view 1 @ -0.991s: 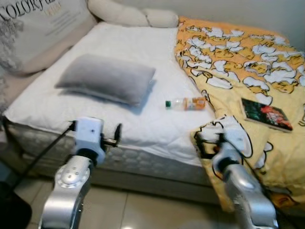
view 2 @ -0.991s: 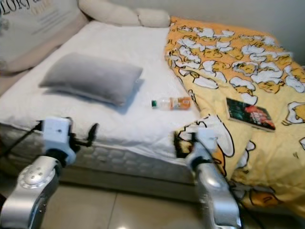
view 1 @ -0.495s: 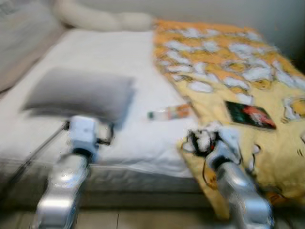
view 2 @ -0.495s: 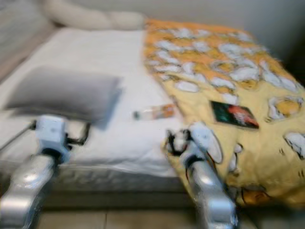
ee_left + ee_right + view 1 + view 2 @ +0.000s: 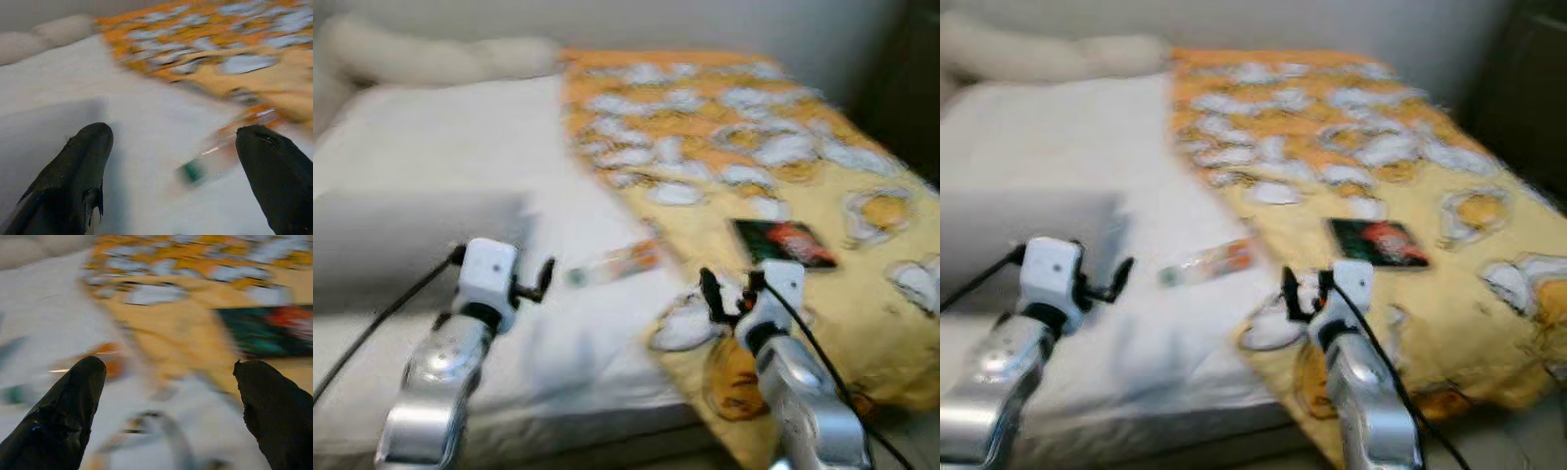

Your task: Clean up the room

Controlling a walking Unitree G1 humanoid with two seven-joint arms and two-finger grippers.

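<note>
Two black-fingered grippers, left [image 5: 171, 171] and right [image 5: 166, 406], both spread wide and empty, above white mattress [image 5: 460, 147] and yellow blanket, apparently clear orange-labelled plastic bottle [image 5: 612, 262] between, blurred.

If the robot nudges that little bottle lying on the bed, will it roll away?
Probably a bit: the bottle lies on its side, so its round body could roll, though the soft white sheet should slow it. It looks like thin clear plastic, so likely light and squashy, ahead of the open left gripper.

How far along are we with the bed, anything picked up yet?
Nothing looks done yet. The bottle lies on the white sheet and the book on the yellow blanket. Left gripper and right gripper hover at the bed edge, jaws open, empty. Both items remain to collect.
</note>
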